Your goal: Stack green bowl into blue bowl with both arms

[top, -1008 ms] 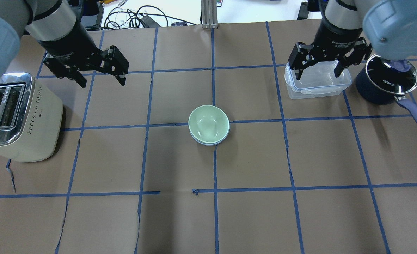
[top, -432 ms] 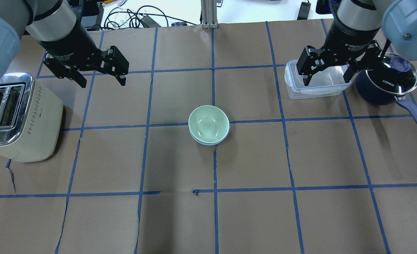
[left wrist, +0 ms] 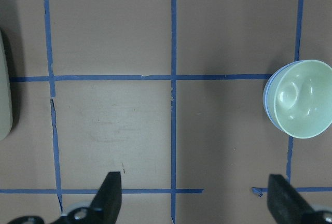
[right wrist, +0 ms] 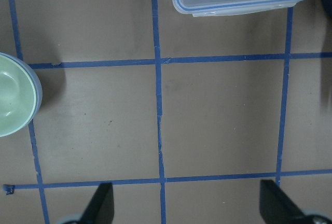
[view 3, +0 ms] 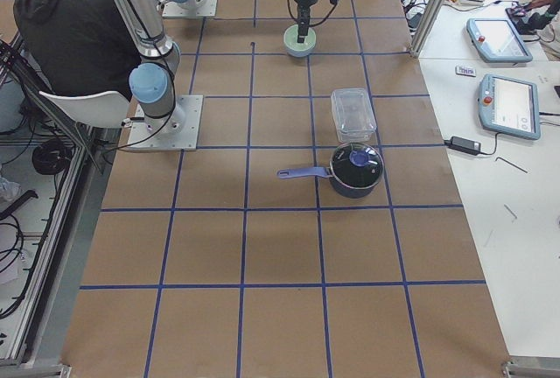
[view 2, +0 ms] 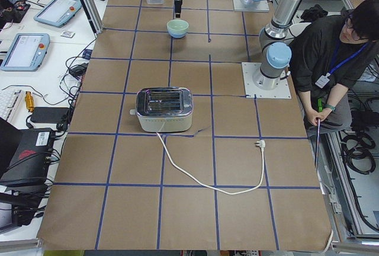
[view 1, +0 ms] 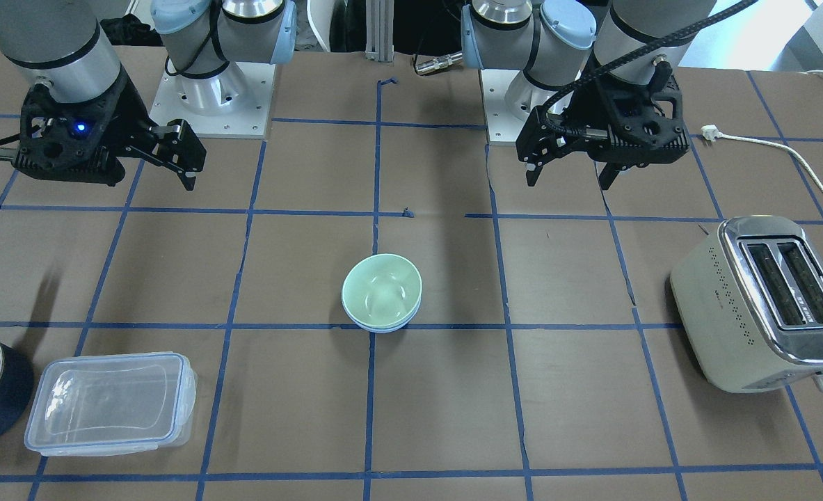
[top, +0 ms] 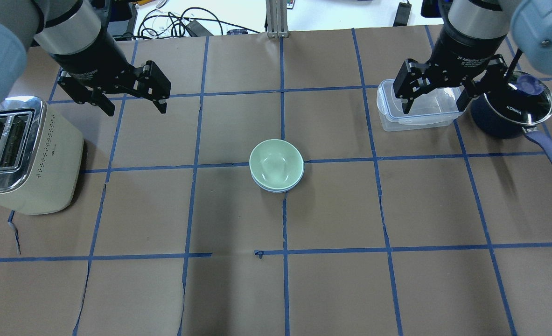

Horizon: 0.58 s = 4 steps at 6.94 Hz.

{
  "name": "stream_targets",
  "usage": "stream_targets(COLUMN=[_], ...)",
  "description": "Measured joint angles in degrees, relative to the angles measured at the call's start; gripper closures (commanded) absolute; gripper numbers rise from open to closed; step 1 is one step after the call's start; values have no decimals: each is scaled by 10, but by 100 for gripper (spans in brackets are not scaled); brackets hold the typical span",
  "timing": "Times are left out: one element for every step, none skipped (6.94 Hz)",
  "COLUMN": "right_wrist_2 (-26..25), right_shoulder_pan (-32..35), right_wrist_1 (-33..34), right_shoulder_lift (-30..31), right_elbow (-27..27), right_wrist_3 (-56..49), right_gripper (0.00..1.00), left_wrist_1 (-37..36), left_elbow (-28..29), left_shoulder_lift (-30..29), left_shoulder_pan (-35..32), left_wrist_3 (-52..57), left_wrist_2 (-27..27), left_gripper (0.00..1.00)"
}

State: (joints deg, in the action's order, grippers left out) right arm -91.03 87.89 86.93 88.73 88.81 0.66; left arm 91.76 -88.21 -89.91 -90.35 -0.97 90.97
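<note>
The pale green bowl (top: pixel 276 162) sits nested inside the light blue bowl (top: pixel 276 189) at the table's middle; only the blue rim shows under it. Both show in the front view, green bowl (view 1: pixel 382 296) in blue bowl (view 1: pixel 383 328). My left gripper (top: pixel 136 110) is open and empty, raised far back-left of the bowls. My right gripper (top: pixel 434 107) is open and empty, raised to the right of the bowls. The left wrist view shows the green bowl (left wrist: pixel 301 99) at its right edge; the right wrist view shows the green bowl (right wrist: pixel 13 102) at its left edge.
A cream toaster (top: pixel 24 154) stands at the left edge, its cord (view 1: pixel 801 160) trailing toward the robot base. A clear lidded container (top: pixel 425 119) and a dark navy saucepan (top: pixel 513 107) with a long handle stand at the back right. An operator (view 2: pixel 337 60) sits beside the robot base.
My right gripper has moved a little further right and up, still open. The left gripper and the nested bowls have not moved.
</note>
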Motion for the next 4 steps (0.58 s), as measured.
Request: stream_targets(right_wrist_2=[7,11,12,13], right_shoulder_pan=[1,2,2,2], right_wrist_1=[-1,-3,-6,-7], right_shoulder_lift=[4,7,10,10], right_elbow=[0,0,0,1], right_wrist_3=[13,18,20,20], right_gripper=[0,0,0,0], left_wrist_1=[0,0,0,0], left_elbow=[0,0,0,0], left_shoulder_lift=[0,0,0,0], left_shoulder_pan=[0,0,0,0], left_wrist_3=[0,0,0,0], left_wrist_2=[0,0,0,0], left_gripper=[0,0,0,0])
